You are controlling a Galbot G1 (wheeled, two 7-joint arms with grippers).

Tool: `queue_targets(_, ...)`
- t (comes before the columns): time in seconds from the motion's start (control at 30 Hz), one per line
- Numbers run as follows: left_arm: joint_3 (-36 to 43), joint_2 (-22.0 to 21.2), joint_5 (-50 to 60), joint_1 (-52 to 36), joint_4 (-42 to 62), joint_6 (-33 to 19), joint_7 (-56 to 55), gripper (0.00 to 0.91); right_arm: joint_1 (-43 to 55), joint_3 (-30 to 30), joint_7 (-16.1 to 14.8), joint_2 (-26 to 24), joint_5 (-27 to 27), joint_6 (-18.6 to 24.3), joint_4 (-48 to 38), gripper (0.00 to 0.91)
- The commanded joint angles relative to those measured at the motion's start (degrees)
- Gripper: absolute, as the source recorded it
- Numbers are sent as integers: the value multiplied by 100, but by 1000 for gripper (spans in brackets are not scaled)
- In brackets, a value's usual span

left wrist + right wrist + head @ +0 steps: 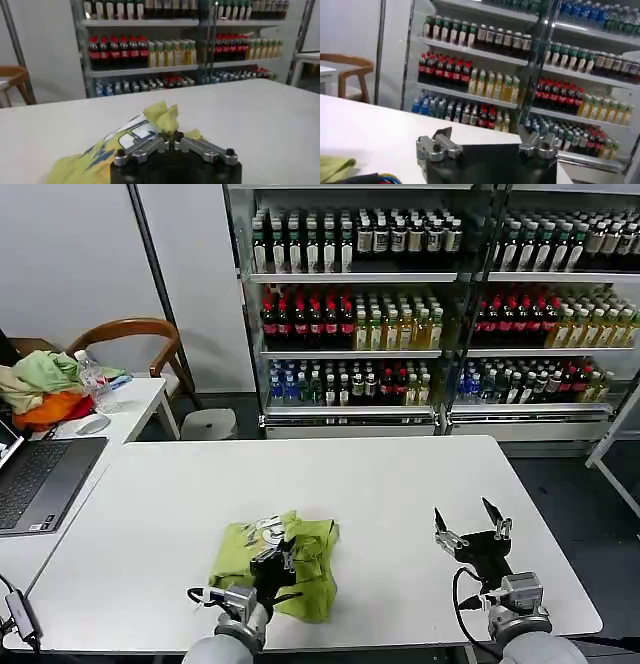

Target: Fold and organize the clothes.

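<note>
T-shirt (285, 562) — lime yellow-green, one item, lying crumpled and partly bunched in the lower centre of the head view, on the white table (400, 494). Printed graphic faces up along its upper-left part; the left wrist view shows the white-and-dark print (132, 132) just beyond the fingers and a raised peak of cloth (164, 116) standing above them.

Left gripper (272, 564) — on the shirt's middle, opening to let go of the fabric; in the left wrist view the cloth stands up just beyond the two fingers (150, 146).

Right gripper (470, 536) — lower right of the head view, above bare table well apart from the shirt, jaws spread wide and holding nothing.

Step in hand, as judged — letting go of the bunched shirt. To do it well: open wide enough to free the cloth, then draw the fingers clear without pulling it along. Risk — a fold may catch on the fingers and drag the whole shirt.

Surroundings — laptop (35, 479) at the left edge; heap of other garments (40, 389) on a side table, upper left; bottle shelves (400, 304) across the top.
</note>
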Motion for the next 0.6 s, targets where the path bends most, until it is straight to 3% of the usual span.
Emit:
queue_targets(0.03, 267, -117, -376, -343, 351, -405, 109, 907, 20, 19, -7, 3, -7, 9, -12, 907)
queue_targets(0.27, -3, 103, -675, -185, -636, -825, 371, 907, 133, -42, -14, 35, -12, 4, -89, 907)
queue_targets(0.4, -590, 520, -819, -36, -1131, -805, 355, 907, 199, -108, -25, 55, -21, 3, -136, 907)
queue_targets(0.6, -1621, 1047, -999, 218, -565, -542, 130, 907, 313, -228, -41, 51, -42, 16, -232, 907)
